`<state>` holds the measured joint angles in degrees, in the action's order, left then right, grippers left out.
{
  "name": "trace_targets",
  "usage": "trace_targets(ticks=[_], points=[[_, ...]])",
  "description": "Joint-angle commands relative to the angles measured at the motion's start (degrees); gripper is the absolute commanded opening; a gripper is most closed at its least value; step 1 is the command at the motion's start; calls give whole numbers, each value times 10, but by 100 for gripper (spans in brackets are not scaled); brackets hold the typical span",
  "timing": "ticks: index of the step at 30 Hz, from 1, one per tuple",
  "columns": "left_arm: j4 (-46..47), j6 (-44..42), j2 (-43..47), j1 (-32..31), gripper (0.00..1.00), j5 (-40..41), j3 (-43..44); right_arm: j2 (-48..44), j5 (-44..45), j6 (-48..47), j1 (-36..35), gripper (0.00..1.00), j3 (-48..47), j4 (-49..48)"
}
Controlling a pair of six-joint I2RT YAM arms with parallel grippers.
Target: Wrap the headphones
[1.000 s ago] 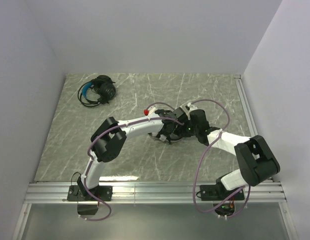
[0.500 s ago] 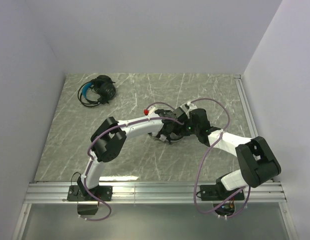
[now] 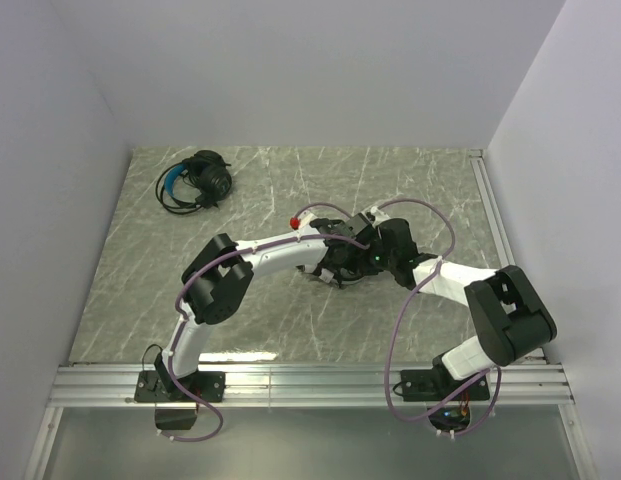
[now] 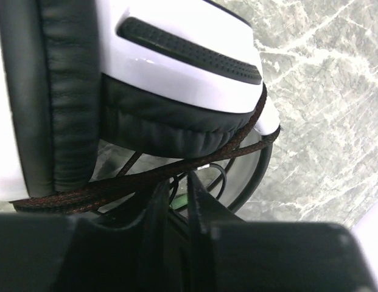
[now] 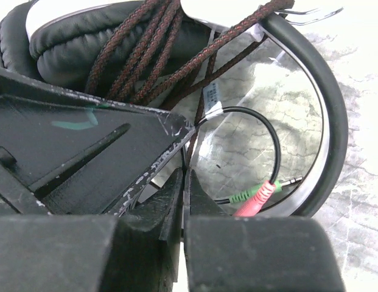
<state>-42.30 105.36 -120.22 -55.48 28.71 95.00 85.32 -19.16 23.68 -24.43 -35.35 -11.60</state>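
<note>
Centrally, cable (image 5: 134,48) across white headset (image 4: 176,67)

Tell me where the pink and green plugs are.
Right wrist view, lower right: the plugs lie inside the curve of the headband, just right of the right gripper.
</note>
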Motion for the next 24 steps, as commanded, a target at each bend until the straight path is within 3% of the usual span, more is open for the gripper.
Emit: trace_targets(ticks=[1, 7, 12, 17, 24], points=[[23, -12, 32, 0, 26, 9, 2, 0, 16, 1, 3, 2, -19, -10], [34, -8, 67, -5, 47, 28, -30, 5, 31, 11, 8, 0, -22, -5], [27, -12, 93, -14, 52, 42, -37, 19, 43, 20, 15, 0, -32, 8], [11, -2, 117, -18, 63, 42, -45, 35, 61, 27, 19, 0, -45, 25], [5, 27, 206, -18, 66, 65, -103, 54, 103, 30, 20, 0, -67, 56]])
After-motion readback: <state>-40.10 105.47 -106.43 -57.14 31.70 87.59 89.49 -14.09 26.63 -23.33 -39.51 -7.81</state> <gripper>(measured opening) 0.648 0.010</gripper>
